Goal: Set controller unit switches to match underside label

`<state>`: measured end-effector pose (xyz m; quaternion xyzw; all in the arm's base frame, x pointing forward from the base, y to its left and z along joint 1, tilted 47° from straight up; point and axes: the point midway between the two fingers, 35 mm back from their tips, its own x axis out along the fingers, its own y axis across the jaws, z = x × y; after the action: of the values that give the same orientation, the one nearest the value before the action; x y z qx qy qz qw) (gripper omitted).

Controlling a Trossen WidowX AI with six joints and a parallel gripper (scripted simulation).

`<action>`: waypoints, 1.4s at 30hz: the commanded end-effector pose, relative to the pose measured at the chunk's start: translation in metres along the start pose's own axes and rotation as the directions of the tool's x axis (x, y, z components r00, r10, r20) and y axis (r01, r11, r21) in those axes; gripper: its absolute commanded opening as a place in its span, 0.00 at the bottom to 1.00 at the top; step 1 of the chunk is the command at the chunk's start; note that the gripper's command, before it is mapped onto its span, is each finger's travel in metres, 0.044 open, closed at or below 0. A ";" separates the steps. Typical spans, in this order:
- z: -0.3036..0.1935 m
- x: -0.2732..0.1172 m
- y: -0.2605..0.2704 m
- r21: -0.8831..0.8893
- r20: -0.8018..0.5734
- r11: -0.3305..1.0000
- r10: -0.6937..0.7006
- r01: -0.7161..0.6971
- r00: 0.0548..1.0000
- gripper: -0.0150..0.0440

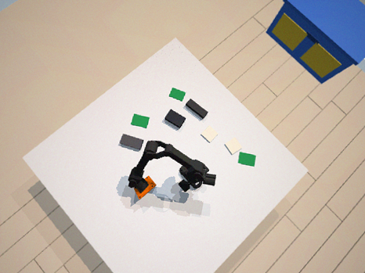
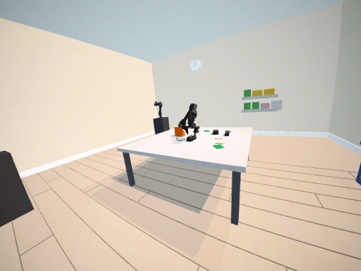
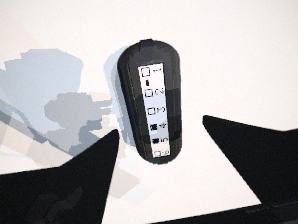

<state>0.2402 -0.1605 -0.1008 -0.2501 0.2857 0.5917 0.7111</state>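
Observation:
The dark grey controller unit point(image 3: 172, 107) point(image 2: 191, 138) is at the bench beneath the arm, with its underside towards the wrist camera. Its white label point(image 3: 155, 102) shows squares 1, 2 and 3 empty, 4 and 5 filled, 6 empty. The unit looks narrower towards the 6 end; I cannot tell whether it is tilted. The rocker switches are hidden. My gripper point(image 3: 160, 126) is open and empty. In the wrist view its fingertips appear on either side of the unit's lower half, with gaps on both sides.
An orange base plate point(image 1: 150, 186) point(image 2: 179, 132) sits under the arm's base. Dark modules point(image 1: 174, 118) point(image 1: 196, 109), a grey one point(image 1: 131, 142), green cards point(image 1: 140, 121) point(image 1: 177, 94) point(image 1: 247, 159) and cream squares point(image 1: 209, 134) point(image 1: 233, 146) lie on the white table point(image 1: 181, 256).

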 end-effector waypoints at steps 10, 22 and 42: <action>0.002 0.001 0.001 0.009 0.007 1.000 0.001 -0.001 1.000 0.96; -0.011 -0.022 0.029 0.906 0.080 0.419 -0.301 0.056 0.950 0.42; -0.013 -0.028 0.036 0.983 0.087 0.183 -0.372 -0.019 0.924 0.25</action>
<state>0.1995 -0.1830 -0.0918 0.3133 0.4490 0.2240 0.8063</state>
